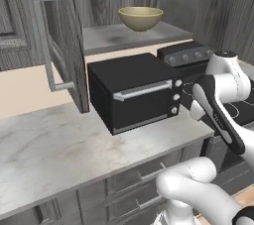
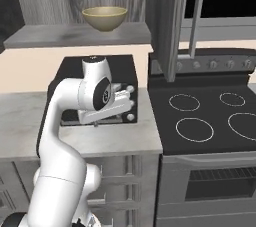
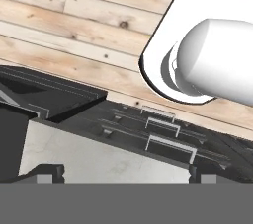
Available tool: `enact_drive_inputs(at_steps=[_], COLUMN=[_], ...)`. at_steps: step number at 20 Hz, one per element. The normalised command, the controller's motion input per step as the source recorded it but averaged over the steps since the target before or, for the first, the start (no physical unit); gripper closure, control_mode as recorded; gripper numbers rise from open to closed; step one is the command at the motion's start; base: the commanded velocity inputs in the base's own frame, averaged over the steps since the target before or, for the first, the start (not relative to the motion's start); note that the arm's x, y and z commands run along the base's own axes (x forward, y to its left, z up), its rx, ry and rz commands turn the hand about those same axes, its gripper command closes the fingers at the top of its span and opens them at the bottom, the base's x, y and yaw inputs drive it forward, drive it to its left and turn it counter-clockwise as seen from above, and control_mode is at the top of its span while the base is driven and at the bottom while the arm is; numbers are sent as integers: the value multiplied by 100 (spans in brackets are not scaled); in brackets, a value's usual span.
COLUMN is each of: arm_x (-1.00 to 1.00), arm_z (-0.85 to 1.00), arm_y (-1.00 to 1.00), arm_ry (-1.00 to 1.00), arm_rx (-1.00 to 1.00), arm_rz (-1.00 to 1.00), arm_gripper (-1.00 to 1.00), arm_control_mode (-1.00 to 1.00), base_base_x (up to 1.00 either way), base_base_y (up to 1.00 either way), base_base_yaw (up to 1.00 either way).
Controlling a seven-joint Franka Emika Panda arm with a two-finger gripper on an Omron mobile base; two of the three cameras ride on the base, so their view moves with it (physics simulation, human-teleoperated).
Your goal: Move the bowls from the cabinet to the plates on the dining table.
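One tan bowl [image 1: 140, 18] [image 2: 104, 18] with a darker rim stands upright on the shelf of the open dark grey cabinet [image 1: 114, 38] [image 2: 60, 35]. The cabinet door [image 1: 62, 45] [image 2: 170, 21] is swung wide, its bar handle facing out. My arm is folded low in front of the counter, well below the shelf and apart from the bowl. In the hand view my gripper [image 3: 126, 174] is open with nothing between its fingertips [image 3: 49, 173], looking down at the counter edge, drawer fronts and wooden floor. The plates and the dining table are out of view.
A black toaster oven [image 1: 134, 92] [image 2: 62, 78] sits on the marble counter [image 1: 49, 149] directly under the shelf. A black stove [image 2: 210, 116] [image 1: 186, 55] adjoins it on the right. Grey drawer units [image 3: 163, 131] run below the counter.
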Motion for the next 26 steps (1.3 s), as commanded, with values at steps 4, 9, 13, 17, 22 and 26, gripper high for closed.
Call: enact_drive_inputs(at_steps=[4, 9, 13, 17, 22, 26], arm_x=[0, 0, 0, 0, -1, -8], arm_z=[0, 0, 0, 0, 26, 77], arm_y=[0, 0, 0, 0, 2, 0], arm_ry=[0, 0, 0, 0, -2, -7], arm_rx=[0, 0, 0, 0, -7, -9], arm_rz=[0, 0, 0, 0, 0, 0], arm_gripper=[-100, -100, -100, -100, -100, -100], arm_control_mode=[100, 100, 100, 100, -100, -100], base_base_x=[31, 2, 0, 0, 0, 0], base_base_y=[23, 11, 0, 0, 0, 0], base_base_yaw=[-12, -3, 0, 0, 0, 0])
